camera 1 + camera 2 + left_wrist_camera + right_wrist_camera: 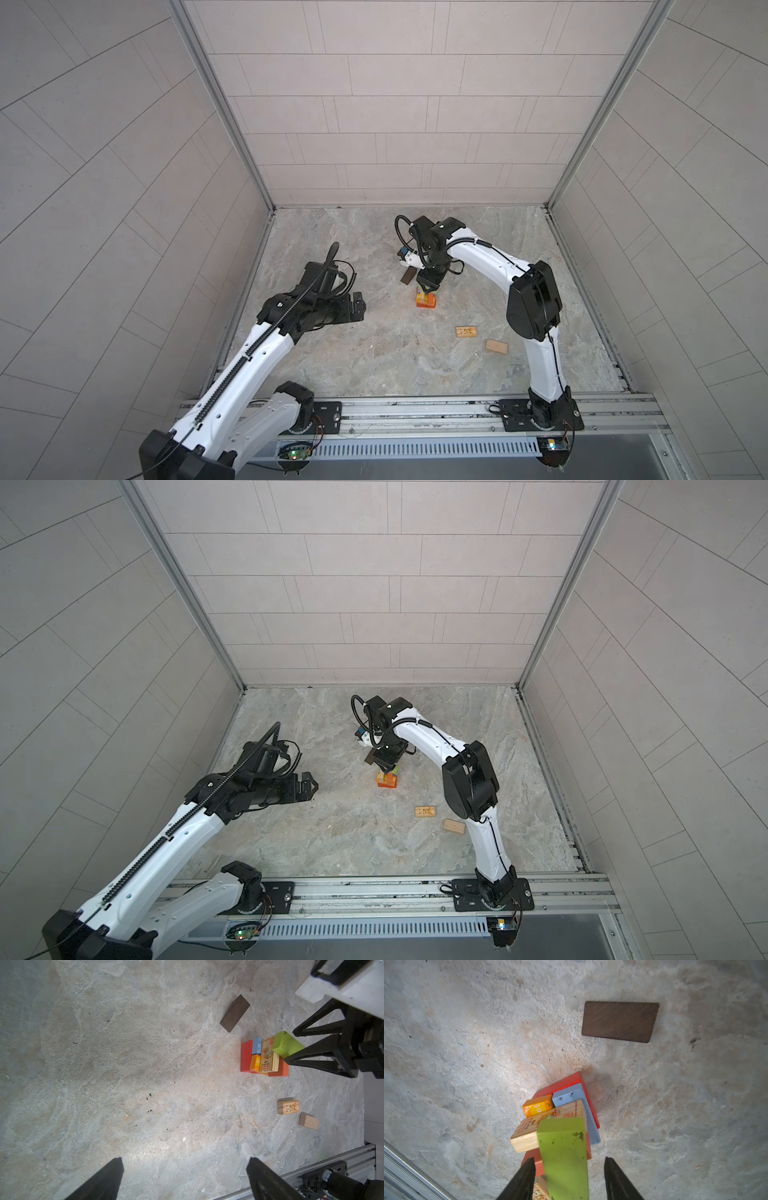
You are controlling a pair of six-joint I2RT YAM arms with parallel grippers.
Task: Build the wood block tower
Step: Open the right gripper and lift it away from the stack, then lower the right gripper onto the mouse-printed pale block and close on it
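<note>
The tower (pixel 426 300) (pixel 387 780) stands mid-table: red bricks (pixel 246 1057) at the base, then a light blue (pixel 569 1094) and an orange-yellow brick (pixel 537 1107), then a printed tan brick (pixel 268 1055). A green block (pixel 562 1151) (pixel 287 1044) lies on top. My right gripper (pixel 569 1159) (pixel 428 286) hangs over it, open, with a gap on each side of the green block. A dark brown block (pixel 619 1021) (pixel 408 276) lies flat just behind the tower. My left gripper (pixel 185 1160) (pixel 359 305) is wide open and empty, well left of the tower.
Two loose bricks lie on the stone table nearer the front right: a printed tan one (pixel 466 331) (pixel 288 1107) and a plain tan one (pixel 497 346) (pixel 308 1121). The right arm's elbow (pixel 534 299) hangs beside them. A metal rail (pixel 415 409) runs along the front edge.
</note>
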